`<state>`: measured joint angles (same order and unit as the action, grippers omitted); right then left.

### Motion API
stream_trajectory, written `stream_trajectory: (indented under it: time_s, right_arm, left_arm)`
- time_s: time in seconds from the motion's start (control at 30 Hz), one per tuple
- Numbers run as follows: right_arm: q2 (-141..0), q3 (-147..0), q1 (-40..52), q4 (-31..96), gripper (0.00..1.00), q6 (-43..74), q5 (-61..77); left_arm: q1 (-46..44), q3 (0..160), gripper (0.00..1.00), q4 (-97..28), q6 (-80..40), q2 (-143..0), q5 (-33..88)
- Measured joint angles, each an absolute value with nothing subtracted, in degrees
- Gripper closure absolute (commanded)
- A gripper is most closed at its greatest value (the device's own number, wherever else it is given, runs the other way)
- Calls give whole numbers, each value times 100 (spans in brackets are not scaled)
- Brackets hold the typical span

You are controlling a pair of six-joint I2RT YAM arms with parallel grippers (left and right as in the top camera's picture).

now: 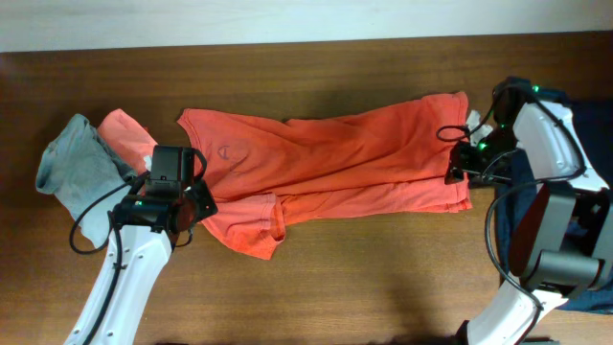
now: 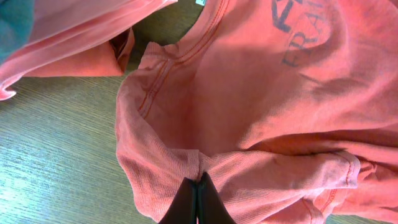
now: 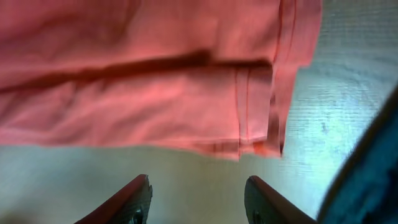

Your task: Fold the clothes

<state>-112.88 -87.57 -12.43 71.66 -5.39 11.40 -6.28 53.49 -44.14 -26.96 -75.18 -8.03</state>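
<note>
soft overhead light, wrist views blurring up close
the overhead view is rendering the table [image 1: 383, 278] dim and brown with faint shadows; in the right wrist view glare is washing the table pale, the right tool [image 3: 198, 186] is blurring at the frame's bottom, and a dark shadow is lying along a fold in the shirt [image 3: 124, 106].

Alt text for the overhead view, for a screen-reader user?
A coral-orange T-shirt lies stretched lengthwise across a wooden table, the left gripper at its sleeve end and the right gripper at its hem. A grey-teal garment lies crumpled at the far left.
</note>
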Motion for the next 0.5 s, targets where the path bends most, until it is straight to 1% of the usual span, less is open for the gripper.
stream_trajectory:
  time_s: [0.1,0.3,0.5]
  right_arm:
    - [-11288,-8497,-1243,6851,46,-491,1076]
    - [-11288,-8442,-1243,6781,45,-427,642]
    - [-11321,-8440,-1243,6759,45,-427,528]
  left_arm:
    - [-628,5349,99,-4410,-2698,-7520,-803]
    - [-628,5349,99,-4414,-2696,-7522,-803]
    - [-628,5349,100,-4414,-2696,-7522,-803]
